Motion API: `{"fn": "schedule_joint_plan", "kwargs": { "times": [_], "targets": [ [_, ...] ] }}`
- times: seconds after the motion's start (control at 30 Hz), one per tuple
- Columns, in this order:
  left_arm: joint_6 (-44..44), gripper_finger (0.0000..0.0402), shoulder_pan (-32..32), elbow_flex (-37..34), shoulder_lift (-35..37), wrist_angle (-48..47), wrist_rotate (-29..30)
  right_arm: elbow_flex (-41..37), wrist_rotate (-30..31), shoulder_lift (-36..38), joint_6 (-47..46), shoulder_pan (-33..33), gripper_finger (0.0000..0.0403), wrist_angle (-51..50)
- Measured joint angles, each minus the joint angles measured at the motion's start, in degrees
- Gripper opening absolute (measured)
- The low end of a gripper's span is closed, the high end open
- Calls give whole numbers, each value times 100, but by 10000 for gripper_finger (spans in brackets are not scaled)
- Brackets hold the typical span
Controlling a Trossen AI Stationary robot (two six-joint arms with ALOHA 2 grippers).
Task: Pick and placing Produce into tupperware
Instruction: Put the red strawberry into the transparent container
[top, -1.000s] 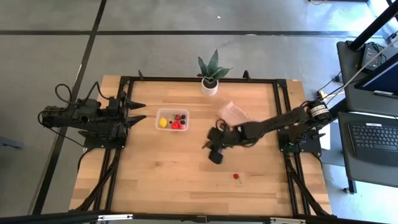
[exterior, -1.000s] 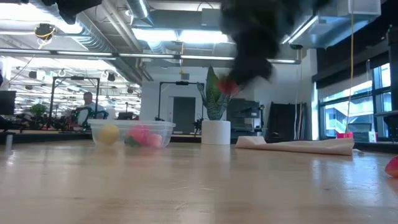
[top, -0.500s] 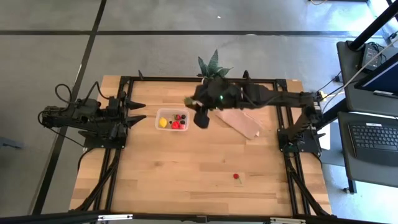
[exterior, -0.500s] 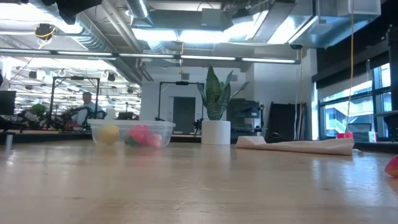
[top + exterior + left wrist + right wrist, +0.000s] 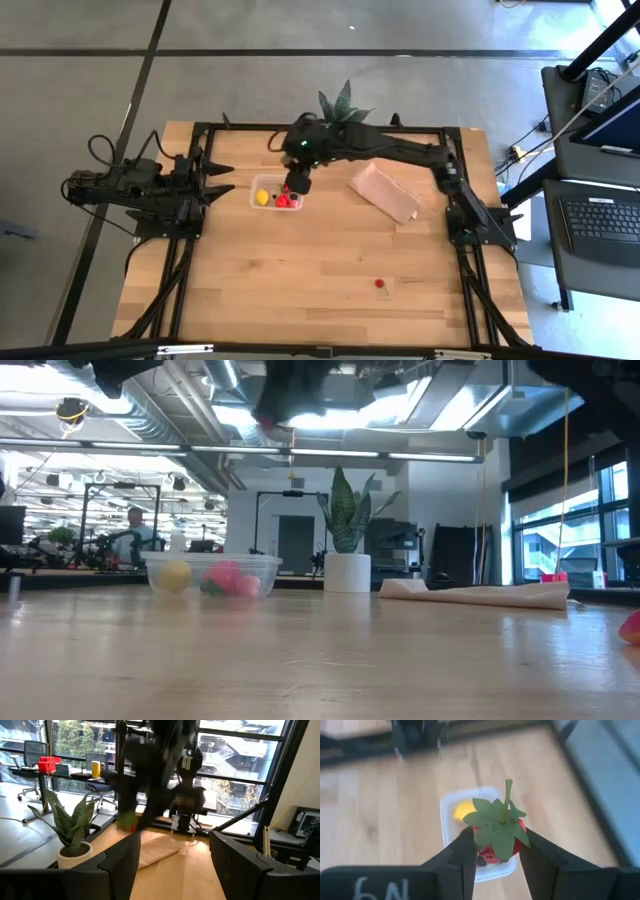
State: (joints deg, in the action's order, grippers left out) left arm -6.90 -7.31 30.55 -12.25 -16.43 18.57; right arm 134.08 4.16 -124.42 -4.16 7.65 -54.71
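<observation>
In the right wrist view my right gripper (image 5: pixel 497 847) is shut on a red strawberry (image 5: pixel 496 831) with a green leafy cap and stem. It hangs high above the clear tupperware (image 5: pixel 451 802). From above, my right gripper (image 5: pixel 297 181) shows over the tupperware (image 5: pixel 277 192), which stands on the table with a yellow piece (image 5: pixel 261 197) and red and dark pieces inside. Another small red piece (image 5: pixel 380 285) lies on the table at the near right. At the table's left edge my left gripper (image 5: pixel 218 178) is open and points level. My right gripper pinches the strawberry's red body (image 5: pixel 482 852) between its two fingers (image 5: pixel 462 857), one on each side. The fingers slant downward from the table's right side. The strawberry is lifted clear, above the tupperware, with its leafy cap and stem (image 5: pixel 507 795) turned toward the wrist.
A potted green plant (image 5: pixel 338 130) stands at the far edge behind the tupperware. A flat tan paper-like sheet (image 5: pixel 384 191) lies to the right of the container. Bare wooden table (image 5: pixel 290 270) spreads across the near half.
My right gripper has risen from low over the table's middle. It has swung toward the far edge and then left, to above the tupperware. It stays shut on the strawberry, which has gone with it.
</observation>
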Motion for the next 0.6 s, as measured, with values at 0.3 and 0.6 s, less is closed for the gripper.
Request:
{"fn": "schedule_joint_plan", "kwargs": {
  "times": [0.3, 0.6],
  "targets": [
    [0, 229, 0, 0, 0, 0, 0, -28, -305, -1154, 95, 104, 129, 19],
    [0, 229, 0, -2, 0, -3, 0, -31, -588, -1754, 19, 125, 129, 146]
  ]
}}
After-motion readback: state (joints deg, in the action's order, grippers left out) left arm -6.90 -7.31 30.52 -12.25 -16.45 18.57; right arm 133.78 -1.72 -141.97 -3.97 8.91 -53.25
